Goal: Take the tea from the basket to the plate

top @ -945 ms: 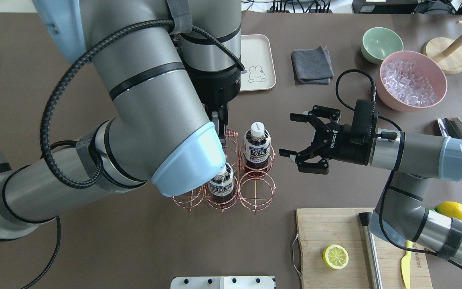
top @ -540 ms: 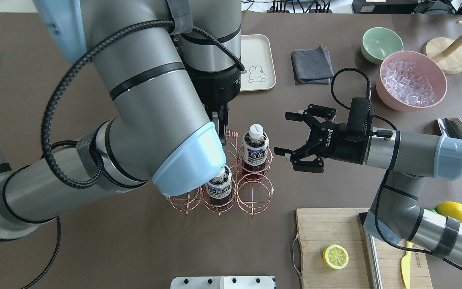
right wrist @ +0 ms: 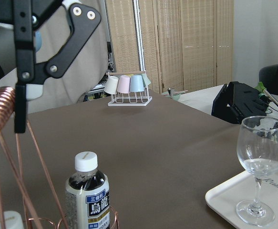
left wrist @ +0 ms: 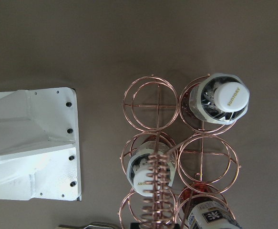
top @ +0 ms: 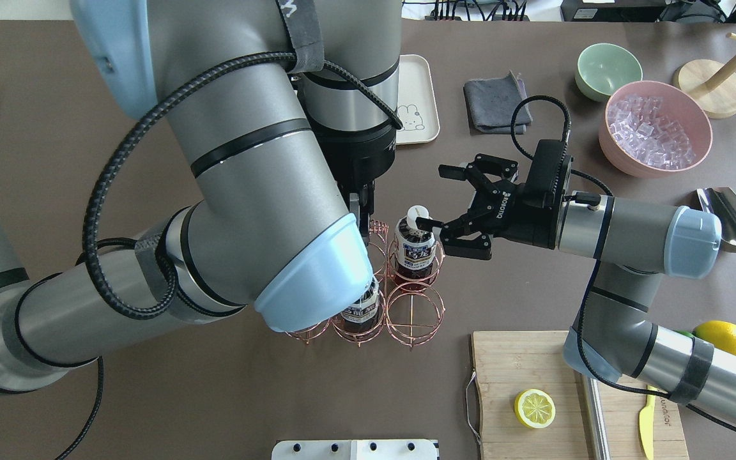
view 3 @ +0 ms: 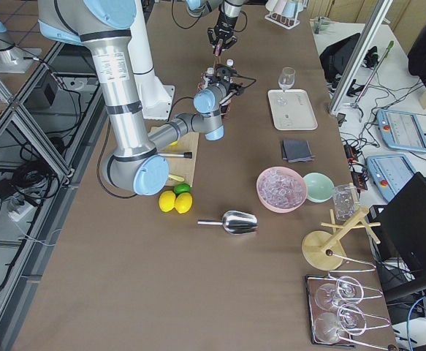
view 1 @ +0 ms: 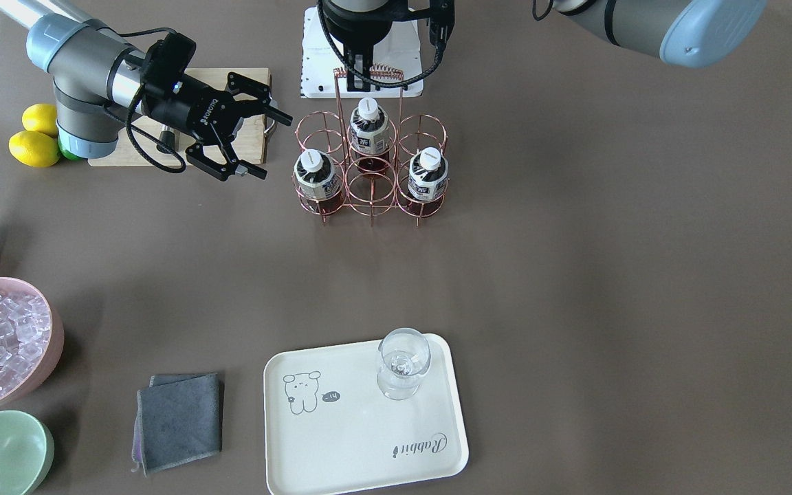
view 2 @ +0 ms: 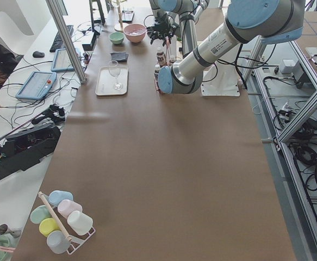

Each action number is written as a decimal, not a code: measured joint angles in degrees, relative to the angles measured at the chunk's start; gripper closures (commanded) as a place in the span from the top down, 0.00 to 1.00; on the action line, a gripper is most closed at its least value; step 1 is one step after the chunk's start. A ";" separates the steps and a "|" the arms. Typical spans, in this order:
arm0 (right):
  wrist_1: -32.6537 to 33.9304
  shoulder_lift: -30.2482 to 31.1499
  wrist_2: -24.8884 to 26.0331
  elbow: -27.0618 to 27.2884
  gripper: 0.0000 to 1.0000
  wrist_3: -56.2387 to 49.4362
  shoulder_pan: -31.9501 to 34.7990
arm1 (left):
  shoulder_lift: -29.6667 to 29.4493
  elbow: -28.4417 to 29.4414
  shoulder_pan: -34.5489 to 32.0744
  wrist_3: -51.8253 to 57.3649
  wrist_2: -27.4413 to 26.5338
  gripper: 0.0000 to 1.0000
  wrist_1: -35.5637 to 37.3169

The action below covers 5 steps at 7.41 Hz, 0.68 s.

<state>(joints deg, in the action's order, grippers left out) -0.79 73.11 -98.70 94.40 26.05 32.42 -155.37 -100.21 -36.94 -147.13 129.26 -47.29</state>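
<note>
Tea (top: 414, 250) upright in the basket (top: 414, 314), cap on, in the corner ring nearest the right hand (top: 432, 197). A second bottle (view 1: 367, 132) in the middle ring of the row on the robot's side. A third bottle (view 1: 427, 177) in the corner ring farthest from the right hand. Tea not yet lifted and not yet on the plate.

Right hand released, fingers spread wide, lying level and aimed at the tea, nothing between the fingers. From overhead, the near fingertip (top: 424, 223) overlapping the white cap. From the front camera, a strip of table (view 1: 575, 275) showing between fingertips and bottle, so no touch to be made out.

Compared with half a second and nearly a second back: right hand moved in from well apart to just beside the tea, with the same spread. Basket shifted slightly along with the left arm, now hiding more of the plate overhead.

Left hand (view 1: 359, 81) pointing straight down above the basket, clenched on the coiled top of its wire handle. In the right wrist view, one finger (right wrist: 20, 95) pressed against the coil.

Plate (view 1: 368, 440) well beyond the right hand's far finger, on the side of the table away from the robot. A stemmed glass (view 1: 403, 364) standing on it, a grey cloth (view 1: 179, 419) beside it. Below and behind the right hand's wrist, a cutting board (top: 521, 364) with a lemon half (top: 535, 409).
</note>
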 measured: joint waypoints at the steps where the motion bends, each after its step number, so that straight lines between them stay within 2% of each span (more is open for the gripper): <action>1: 1.32 -0.67 0.75 -0.02 0.98 0.43 -0.05 | -0.05 -0.03 0.27 0.00 -0.04 0.00 0.01; 5: 2.37 -1.20 1.40 -0.15 0.98 3.48 -0.22 | -0.15 -0.23 0.54 0.00 -0.15 0.00 0.09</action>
<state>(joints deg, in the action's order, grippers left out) 1.58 71.91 -97.31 94.25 29.54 32.20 -155.52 -100.45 -36.39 -147.13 129.11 -47.20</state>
